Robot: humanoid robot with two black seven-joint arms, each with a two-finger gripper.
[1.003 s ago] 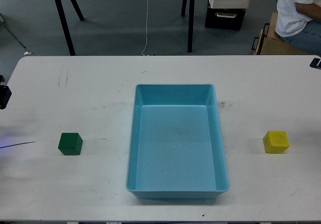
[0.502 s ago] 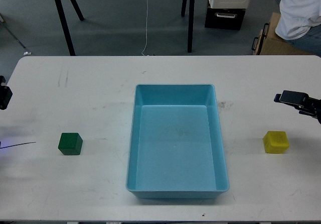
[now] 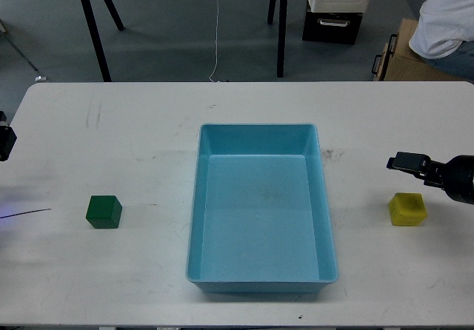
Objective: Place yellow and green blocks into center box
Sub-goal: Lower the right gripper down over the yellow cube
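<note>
Where the left edge cuts the view, the left pincer (image 3: 4,139) shows only as a small dark part over the table (image 3: 133,130); whether its fingers are spread or pressed together cannot be told.

Item: green block (image 3: 104,211). Sits on the table below and to the right of the left pincer, well apart from it, and untouched.

Item: box (image 3: 261,280). Light blue, open-topped, at the middle of the table, between the two pincers. No block lies in it.

Item: right pincer (image 3: 398,162). Far end of the black right arm, which enters from the right edge. It points left toward the box and is seen small and dark; its fingers cannot be told apart, so its state cannot be told. It holds nothing that shows.

Item: yellow block (image 3: 408,209). Sits on the table just below the right pincer and slightly to its right, apart from it, and well right of the box.

Item: person in white shirt (image 3: 448,15). Top right corner, beyond the table, far above the right pincer.
</note>
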